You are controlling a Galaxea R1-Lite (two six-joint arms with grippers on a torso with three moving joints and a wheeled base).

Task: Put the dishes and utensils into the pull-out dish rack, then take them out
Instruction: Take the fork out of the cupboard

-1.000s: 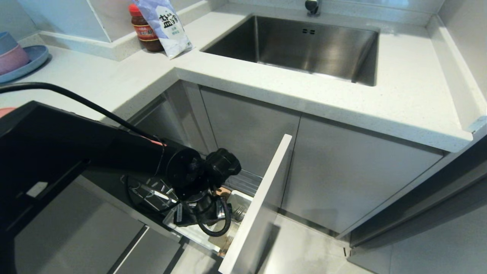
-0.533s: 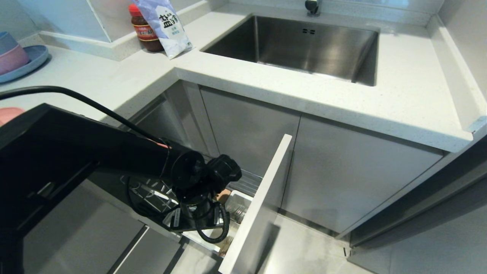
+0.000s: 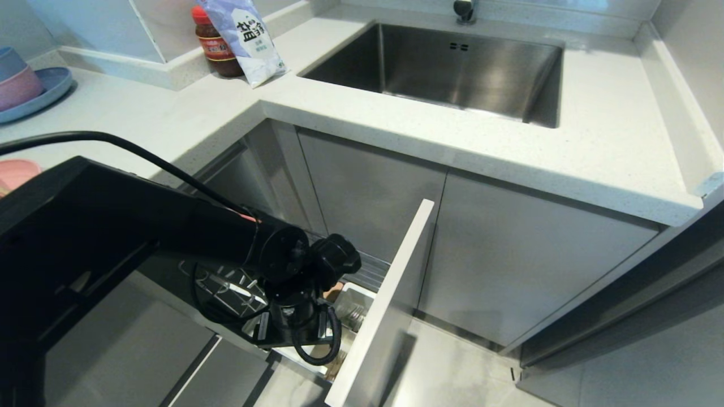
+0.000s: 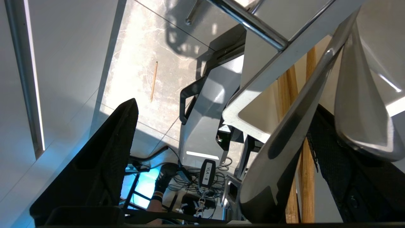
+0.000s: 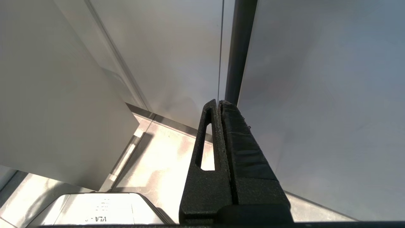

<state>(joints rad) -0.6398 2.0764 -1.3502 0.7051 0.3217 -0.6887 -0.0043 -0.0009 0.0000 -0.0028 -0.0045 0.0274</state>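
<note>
While the left gripper point(image 3: 294, 333) hung open over the pull-out dish rack's point(image 3: 373, 316) white cutlery holder point(image 4: 253, 126) holding fork point(image 4: 284, 139) and chopsticks point(image 4: 303, 177), the right gripper point(image 5: 220, 107) was clenched, parked.

Cutlery holder point(image 3: 353, 308) crowded by panel front point(image 3: 390, 305) (fork point(image 4: 284, 139) inside).

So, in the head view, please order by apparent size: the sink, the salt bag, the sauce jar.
1. sink
2. salt bag
3. sauce jar, partly hidden behind the bag
</note>
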